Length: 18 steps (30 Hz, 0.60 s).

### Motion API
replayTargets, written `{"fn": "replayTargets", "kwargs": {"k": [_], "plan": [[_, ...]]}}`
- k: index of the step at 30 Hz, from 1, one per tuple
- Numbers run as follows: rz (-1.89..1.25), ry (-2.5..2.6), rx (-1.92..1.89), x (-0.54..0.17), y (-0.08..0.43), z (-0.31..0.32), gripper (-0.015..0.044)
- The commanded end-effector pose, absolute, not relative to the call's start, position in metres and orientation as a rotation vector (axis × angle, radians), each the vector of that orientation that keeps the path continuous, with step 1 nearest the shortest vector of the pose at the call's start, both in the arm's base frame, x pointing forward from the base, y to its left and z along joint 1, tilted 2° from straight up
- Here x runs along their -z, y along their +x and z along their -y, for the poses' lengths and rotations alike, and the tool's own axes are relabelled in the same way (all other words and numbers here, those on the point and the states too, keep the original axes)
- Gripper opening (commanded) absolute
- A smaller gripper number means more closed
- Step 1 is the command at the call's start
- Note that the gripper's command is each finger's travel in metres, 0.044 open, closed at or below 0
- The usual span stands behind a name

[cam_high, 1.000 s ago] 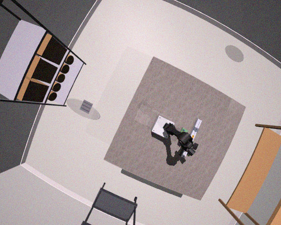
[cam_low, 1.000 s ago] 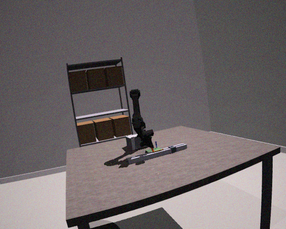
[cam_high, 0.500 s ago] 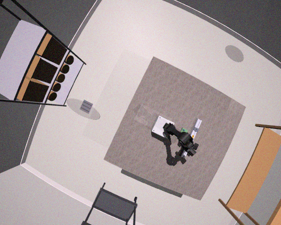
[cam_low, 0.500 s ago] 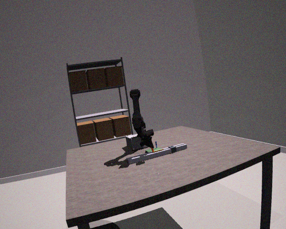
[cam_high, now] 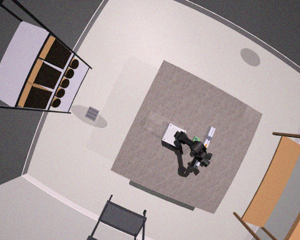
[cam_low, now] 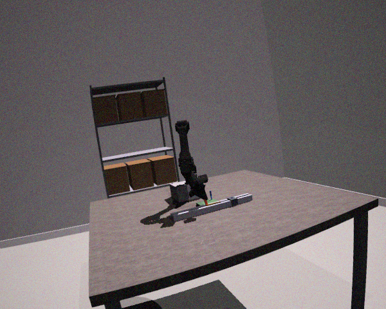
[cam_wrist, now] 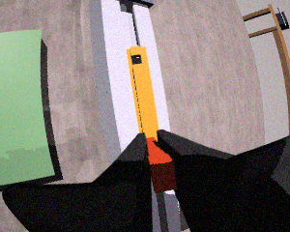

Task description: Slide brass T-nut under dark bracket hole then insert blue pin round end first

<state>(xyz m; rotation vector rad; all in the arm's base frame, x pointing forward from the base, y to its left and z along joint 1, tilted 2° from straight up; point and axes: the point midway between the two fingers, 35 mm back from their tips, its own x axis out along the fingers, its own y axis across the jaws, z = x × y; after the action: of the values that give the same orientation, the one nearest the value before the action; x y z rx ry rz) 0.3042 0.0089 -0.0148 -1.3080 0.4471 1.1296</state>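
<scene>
My gripper (cam_low: 206,199) (cam_wrist: 151,138) is shut on the orange handle (cam_low: 206,203) (cam_wrist: 159,156), over the aluminum rail (cam_high: 211,132) (cam_low: 216,208) (cam_wrist: 118,72). The brass T-nut (cam_high: 206,145) (cam_wrist: 144,97) extends from the handle along the slot line towards the dark bracket (cam_high: 209,137) (cam_low: 232,201) (cam_wrist: 146,2). It covers the slot and looks wider than it in the wrist view. I cannot tell whether it touches the rail. The blue pin (cam_high: 196,139) (cam_low: 210,194) stands upright in the green tray (cam_high: 194,138) (cam_wrist: 14,97). The bracket's hole is not clear.
The arm's white-topped base (cam_high: 168,133) stands on the table (cam_high: 222,180) (cam_low: 153,252), left of the tray in the top view. The tray lies beside the rail, on the base side. A shelf (cam_low: 136,153) stands behind the table, and chairs stand around it.
</scene>
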Motion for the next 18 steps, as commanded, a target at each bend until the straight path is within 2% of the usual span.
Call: {"fn": "replayTargets", "kwargs": {"k": [1, 18], "plan": [[-0.452, -1.310, -1.132, 0.0133, 0.3067, -0.0086, -0.0150], [-0.481, -1.297, -1.157, 0.0130, 0.3081, -0.0089, -0.0150]]}}
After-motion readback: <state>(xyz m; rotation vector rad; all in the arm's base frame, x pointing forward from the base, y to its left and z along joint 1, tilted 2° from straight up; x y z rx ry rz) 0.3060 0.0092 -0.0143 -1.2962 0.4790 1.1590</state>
